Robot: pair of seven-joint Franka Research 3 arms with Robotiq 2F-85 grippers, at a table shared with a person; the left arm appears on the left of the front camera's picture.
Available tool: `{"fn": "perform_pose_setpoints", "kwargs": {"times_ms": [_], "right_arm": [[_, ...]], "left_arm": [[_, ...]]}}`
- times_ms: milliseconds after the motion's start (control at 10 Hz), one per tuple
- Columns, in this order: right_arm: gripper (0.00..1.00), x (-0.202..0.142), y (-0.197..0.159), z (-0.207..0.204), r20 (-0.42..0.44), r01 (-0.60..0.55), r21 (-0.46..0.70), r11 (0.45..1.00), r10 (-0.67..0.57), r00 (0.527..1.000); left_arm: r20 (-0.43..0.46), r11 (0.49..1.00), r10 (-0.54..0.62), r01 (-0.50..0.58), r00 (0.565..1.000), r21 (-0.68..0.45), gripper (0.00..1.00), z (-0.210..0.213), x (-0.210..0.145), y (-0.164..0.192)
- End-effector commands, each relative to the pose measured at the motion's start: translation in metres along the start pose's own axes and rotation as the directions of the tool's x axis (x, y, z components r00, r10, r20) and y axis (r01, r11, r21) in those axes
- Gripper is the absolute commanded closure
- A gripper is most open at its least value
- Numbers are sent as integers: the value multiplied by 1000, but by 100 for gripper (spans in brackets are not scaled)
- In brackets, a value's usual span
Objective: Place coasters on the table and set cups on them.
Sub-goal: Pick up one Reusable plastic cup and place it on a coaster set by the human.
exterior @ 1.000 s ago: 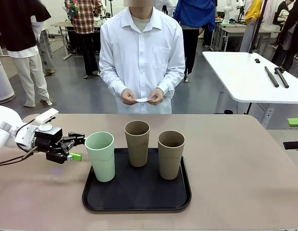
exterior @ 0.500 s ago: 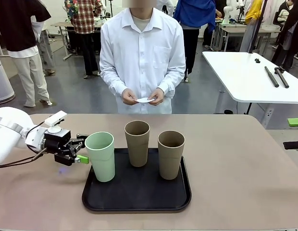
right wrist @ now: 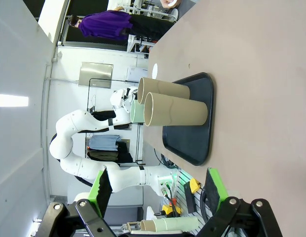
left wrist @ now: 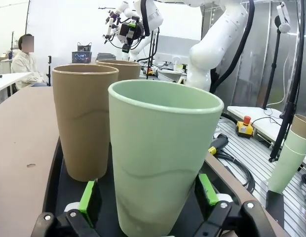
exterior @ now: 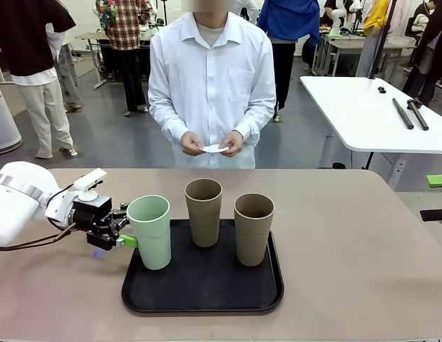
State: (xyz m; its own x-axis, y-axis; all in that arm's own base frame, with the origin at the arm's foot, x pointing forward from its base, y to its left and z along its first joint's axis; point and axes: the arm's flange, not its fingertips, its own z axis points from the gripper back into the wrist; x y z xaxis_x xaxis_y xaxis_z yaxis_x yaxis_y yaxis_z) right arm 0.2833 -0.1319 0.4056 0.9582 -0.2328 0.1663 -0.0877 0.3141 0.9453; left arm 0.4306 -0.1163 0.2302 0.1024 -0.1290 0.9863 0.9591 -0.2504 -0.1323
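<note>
Front view: left pincer spread open around the mint cup, nothing clamped.

The mint cup stands upright at the 9 o'clock side of the black tray, which lies on the tan table. The left pincer reaches it from the cup's 9 o'clock. In the left wrist view its green pads flank the cup low on its wall, one on each side. A sliver of gap shows at the left pad, and whether the right pad touches cannot be told. Two tan cups also stand upright on the tray, one at 12 o'clock and one toward 3 o'clock. At the table's 12 o'clock edge a person holds a small white coaster between both hands, clear of the tabletop. The right pincer has its fingers wide apart with nothing between them, well away from the tray.
</note>
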Motion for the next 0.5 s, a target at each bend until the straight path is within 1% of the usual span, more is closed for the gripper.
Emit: {"fn": "perform_pose_setpoints", "kwargs": {"times_ms": [0,400], "right_arm": [[0,1,0,0,3,2,12,1000,-2,1000],[0,1,0,0,3,2,12,1000,-2,1000]], "left_arm": [[-24,1000,-22,22,999,-13,0,-8,-7,5],[-51,998,-9,5,999,-63,0,-20,-14,4]]}}
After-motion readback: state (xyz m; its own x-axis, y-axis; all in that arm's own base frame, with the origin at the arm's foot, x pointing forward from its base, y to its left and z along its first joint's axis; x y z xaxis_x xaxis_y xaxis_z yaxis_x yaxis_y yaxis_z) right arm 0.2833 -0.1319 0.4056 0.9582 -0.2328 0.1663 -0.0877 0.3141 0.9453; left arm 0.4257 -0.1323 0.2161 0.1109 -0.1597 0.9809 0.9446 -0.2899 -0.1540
